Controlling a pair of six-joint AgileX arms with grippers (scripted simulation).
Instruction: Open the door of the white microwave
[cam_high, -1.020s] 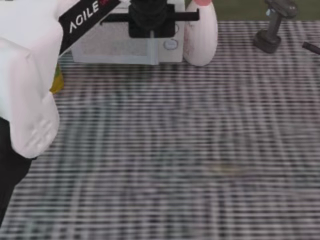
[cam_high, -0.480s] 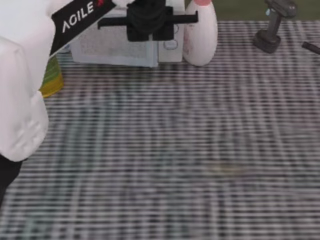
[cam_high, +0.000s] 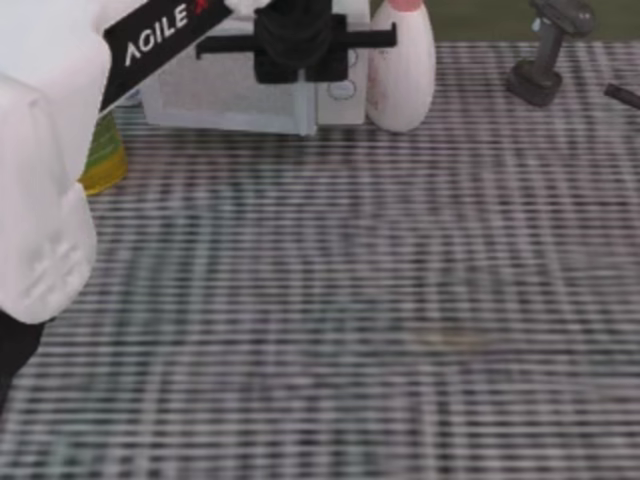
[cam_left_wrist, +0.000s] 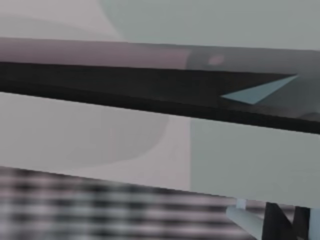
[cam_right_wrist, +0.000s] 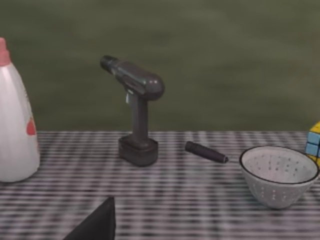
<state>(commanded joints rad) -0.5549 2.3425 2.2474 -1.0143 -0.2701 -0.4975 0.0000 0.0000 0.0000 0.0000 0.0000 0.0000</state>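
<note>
Left claw (cam_high: 301, 62) sits at the door (cam_high: 232, 98) edge of the white microwave (cam_high: 255, 85), far side of counter (cam_high: 350, 300); grip state unclear. Right arm out of view.

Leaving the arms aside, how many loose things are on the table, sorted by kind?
Appliances: 1, the white microwave
Bottles: 1, the white bottle with a pink cap
Tools: 2, the grey drill and a dark bit
Bowls: 1, the white bowl
Puzzle cubes: 1, the coloured cube
Yellow-green item by the microwave: 1, kind unclear
Total: 7
</note>
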